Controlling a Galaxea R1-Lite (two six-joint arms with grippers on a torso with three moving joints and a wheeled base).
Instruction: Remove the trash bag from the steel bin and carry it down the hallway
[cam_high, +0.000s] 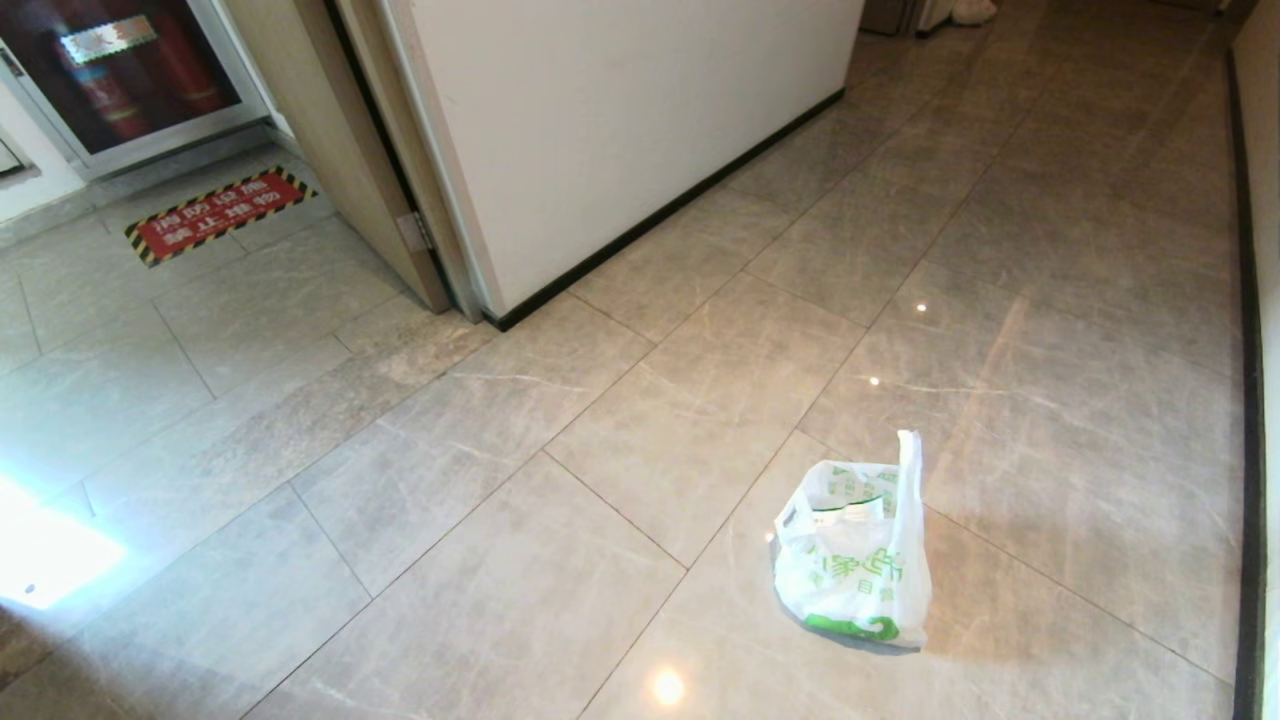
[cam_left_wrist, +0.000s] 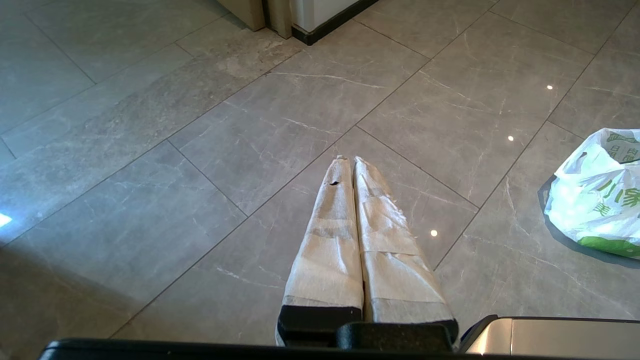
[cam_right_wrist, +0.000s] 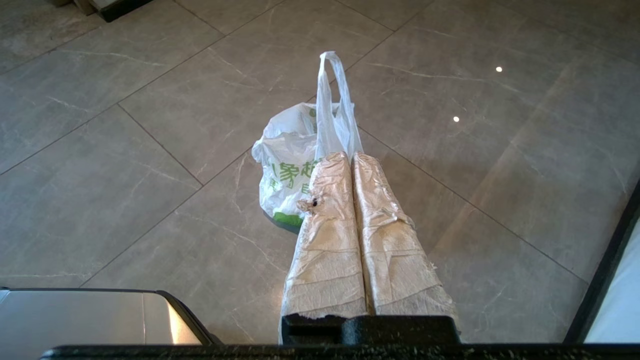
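While both arms hang parked low in front of the base, the trash bag sits on the hallway floor by itself, toward the robot's right and not far from the black baseboard on that side. One loop handle stands upright above the crumpled body, which suggests the bag was set down by that loop; its base has spread enough on the tiles to keep it standing. No steel bin shows in the head view, so the bag is already out of it and the carrying leg looks finished or paused.

Seen from its wrist camera, the right gripper has its two tape-wrapped fingers pressed together with nothing between them. The handle rises just past the tips in that view, but whether the plastic brushes them is hard to say; the head view shows no arm near the bag, so it is probably apart. The left gripper is likewise squeezed closed and empty, pointing at bare tile, with the bag off toward the robot's right.

A brushed metal surface at the edge of each wrist view appears to be part of the robot's own body.
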